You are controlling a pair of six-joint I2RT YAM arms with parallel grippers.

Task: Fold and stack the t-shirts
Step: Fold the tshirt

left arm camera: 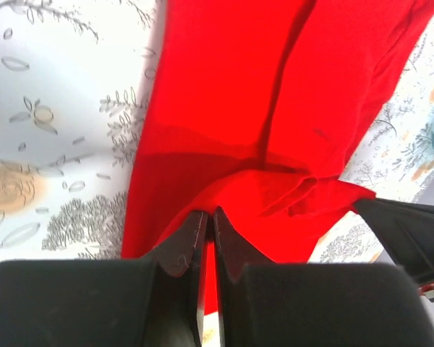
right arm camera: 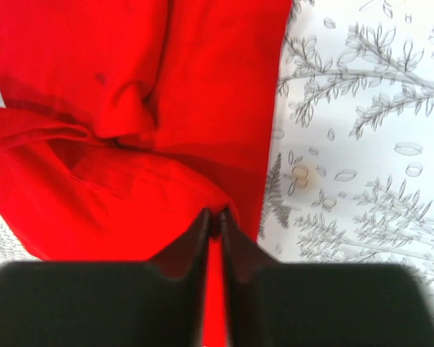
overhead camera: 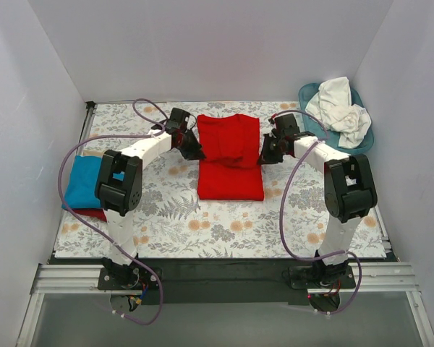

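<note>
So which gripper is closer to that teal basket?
Right. The right gripper pinches the red t-shirt at its edge nearest the basket; the left gripper pinches the opposite edge, farther away.

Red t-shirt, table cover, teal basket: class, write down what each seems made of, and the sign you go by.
Red t-shirt: soft matte cloth, probably cotton knit; it folds and creases limply. Table cover: thin printed cloth, perhaps coated; floral pattern, lies flat. Teal basket: likely plastic; smooth, even rim, but too small to be sure.
</note>
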